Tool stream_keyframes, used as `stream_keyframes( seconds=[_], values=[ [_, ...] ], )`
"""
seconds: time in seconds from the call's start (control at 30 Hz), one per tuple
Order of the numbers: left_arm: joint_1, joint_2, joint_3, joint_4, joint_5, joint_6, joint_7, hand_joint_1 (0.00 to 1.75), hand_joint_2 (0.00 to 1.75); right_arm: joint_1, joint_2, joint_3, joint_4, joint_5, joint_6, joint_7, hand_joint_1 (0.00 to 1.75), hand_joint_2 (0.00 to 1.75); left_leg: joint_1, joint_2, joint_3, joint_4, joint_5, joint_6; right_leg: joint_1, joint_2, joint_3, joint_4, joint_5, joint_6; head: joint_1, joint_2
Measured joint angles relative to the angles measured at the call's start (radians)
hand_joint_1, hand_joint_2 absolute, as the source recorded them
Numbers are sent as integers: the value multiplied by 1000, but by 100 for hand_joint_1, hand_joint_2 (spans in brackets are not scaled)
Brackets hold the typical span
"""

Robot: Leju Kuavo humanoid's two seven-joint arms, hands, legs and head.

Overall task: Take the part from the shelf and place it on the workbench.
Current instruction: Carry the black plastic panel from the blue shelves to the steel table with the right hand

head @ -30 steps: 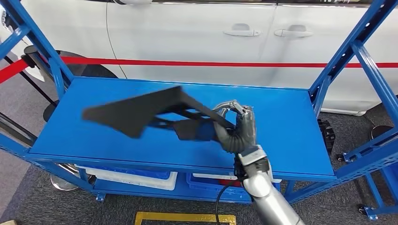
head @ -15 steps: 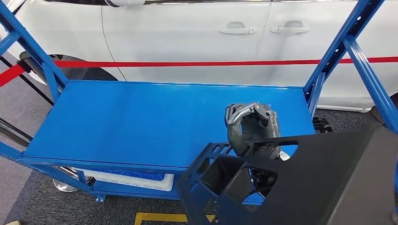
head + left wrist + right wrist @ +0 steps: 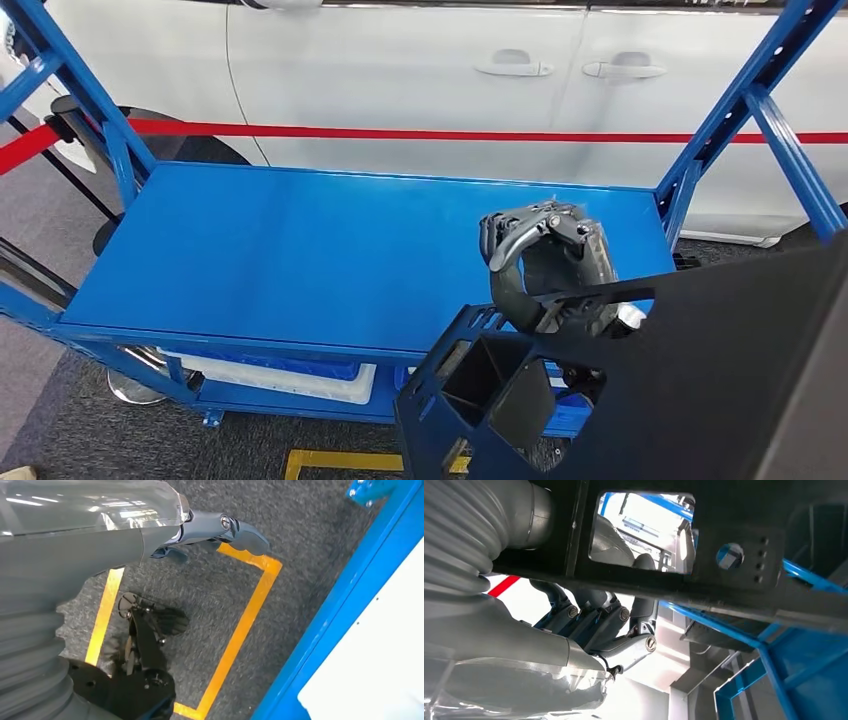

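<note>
A humanoid robot's right hand (image 3: 548, 268) grips a large black plastic part (image 3: 690, 390), its dark fingers (image 3: 644, 605) curled around a thin bar of the moulding, clear of the blue metal shelf (image 3: 330, 255) in front of it. The part hangs in the air at the near right corner of the shelf, its broad flat panel close under the head camera and its open box-like pockets turned toward the floor edge of the rack; it touches nothing but the hand. From the right wrist, the same bar crosses in front of the knuckles, with a rectangular cut-out and a round hole in the black panel above the hand.

The left hand (image 3: 220, 530) hangs beside the body over grey carpet (image 3: 300, 545), fingers held open and holding nothing, above a rectangle of yellow floor tape (image 3: 240, 630).

Behind the shelf stands a white car (image 3: 430, 70), both door handles showing, with a red barrier tape (image 3: 400, 134) stretched across in front of it. White bins (image 3: 270, 378) sit on the rack's lower level.
</note>
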Motion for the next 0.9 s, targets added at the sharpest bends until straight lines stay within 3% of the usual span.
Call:
stream_keyframes(
  seconds=[0.03,0.07,0.1,0.2,0.27,0.37,0.43,0.5,0.53,0.57,0.6,0.63,0.7,0.73,0.77,0.83,0.9],
  values=[
    [0,0,0,0,1,0,0,0,175,-5,-5,2,1,-7,-1,1,171,175,0,0,-6,3,2,0,-2,0,-16,47,-17,3,0,0],
    [0,-1,0,0,2,0,0,0,175,-10,-9,4,1,-14,-3,1,171,175,0,0,-13,7,5,-1,-5,0,-16,61,-16,6,0,0],
    [1,-2,0,0,4,1,1,0,175,-16,-13,7,2,-25,-7,0,171,175,1,-1,-19,12,7,-3,-9,-1,5,33,4,8,0,0],
    [0,-6,1,0,10,8,6,0,175,-34,-21,15,4,-66,-17,-6,171,175,0,-3,-37,30,11,-13,-14,1,110,-150,75,8,0,0],
    [-1,-7,2,0,16,13,11,0,175,-45,-23,21,7,-99,-21,-6,171,175,-3,-4,-46,34,19,-26,-9,3,124,-192,85,-1,-1,0],
    [1,-7,3,0,22,14,18,0,175,-67,-23,39,14,-157,-17,14,171,175,0,-5,-57,38,20,-46,-9,1,109,-196,108,-24,-2,0],
    [0,-7,4,0,23,14,20,0,175,-81,-23,50,19,-181,-11,25,171,175,3,-5,-82,100,-41,-54,-12,-5,93,-201,127,-38,-3,0],
    [-1,-7,5,0,25,14,21,0,175,-86,-23,56,24,-192,-13,27,171,175,3,-5,-119,229,-134,-60,-9,-9,69,-201,145,-44,-4,0],
    [-2,-7,6,0,26,14,21,0,175,-87,-23,58,27,-196,-15,27,171,175,3,-5,-129,285,-167,-61,-7,-10,56,-200,154,-45,-4,0],
    [-1,-7,7,0,27,14,22,0,175,-88,-23,59,31,-200,-18,26,171,175,3,-5,-123,308,-180,-61,-5,-11,43,-199,163,-45,-3,0],
    [-1,-7,8,0,28,15,23,0,175,-91,-23,61,34,-204,-20,25,171,175,3,-5,-94,289,-175,-59,-4,-10,32,-198,172,-45,-4,0],
    [-1,-7,8,0,29,15,24,0,175,-96,-23,62,38,-208,-22,24,171,175,2,-5,-48,234,-157,-55,-3,-10,21,-197,181,-44,-3,0],
    [-4,-3,9,0,29,17,26,0,175,-113,-25,65,44,-219,-23,26,171,175,-3,-5,60,81,-121,-42,0,-9,6,-196,198,-39,-3,0],
    [-5,-1,9,0,29,18,27,0,175,-124,-29,66,48,-228,-23,28,171,175,-6,-5,91,30,-110,-36,0,-10,1,-197,207,-34,-3,0],
    [-7,1,9,0,29,18,29,0,175,-135,-34,68,51,-239,-23,30,171,175,-10,-5,104,3,-104,-30,0,-11,-1,-198,215,-28,-3,0],
    [-6,4,9,0,28,18,32,0,175,-150,-47,73,58,-256,-29,32,171,175,-14,-6,94,-3,-88,-19,-2,-13,-3,-206,234,-14,-2,0],
    [-5,4,9,1,24,18,35,0,175,-155,-61,77,63,-259,-41,31,171,175,-9,-3,84,-11,-62,-10,-4,-10,-12,-201,221,-4,-2,0]
  ],
)
